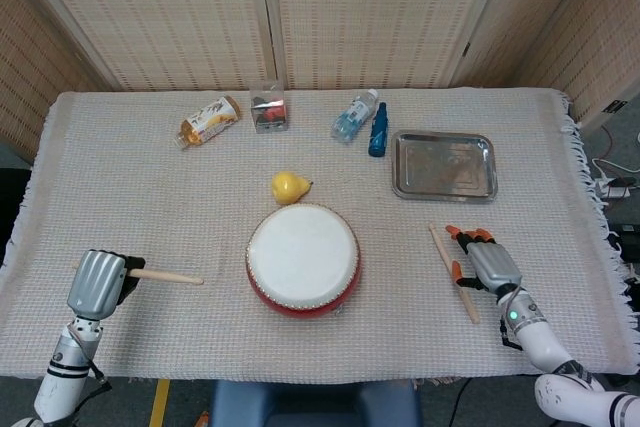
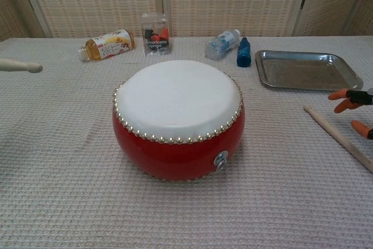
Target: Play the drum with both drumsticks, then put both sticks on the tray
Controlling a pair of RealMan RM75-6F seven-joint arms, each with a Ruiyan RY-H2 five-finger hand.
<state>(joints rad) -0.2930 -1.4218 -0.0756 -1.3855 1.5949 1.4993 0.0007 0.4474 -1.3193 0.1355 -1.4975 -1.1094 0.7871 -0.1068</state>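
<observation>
1. Head view: left hand [image 1: 98, 283] sits at the worktop's [image 1: 150, 187] near-left edge, fingers wrapped round the butt of 1 stick [image 1: 165, 275]. Its tip points right toward the drum [image 1: 302, 258], prob. so a short swing lands on the skin.
2. Chest view shows only that stick's rounded tip, clear of the cloth at far left, i.e. held up, not resting.
3. Right hand [image 1: 484, 263] is beside the 2nd stick [image 1: 454, 273], which lies flat on the worktop right of the drum, running near-to-far. Fingers are spread w/ orange tips reaching toward the shaft; nothing gripped. Can't tell if a tip touches the wood.
4. My read: step in hand is picking up the 2nd stick. Drumming w/ both not yet possible.
5. Tray [image 1: 444, 165] stands beyond the right hand, nothing in it, near enough for a short carry later.
6. Clutter along the far edge, well apart from the drum: 3 bottles [image 1: 208, 120], a clear box [image 1: 268, 107]; a pear [image 1: 289, 187] sits just behind the drum.
7. Risk: the thin round stick may roll away as the fingers close.
</observation>
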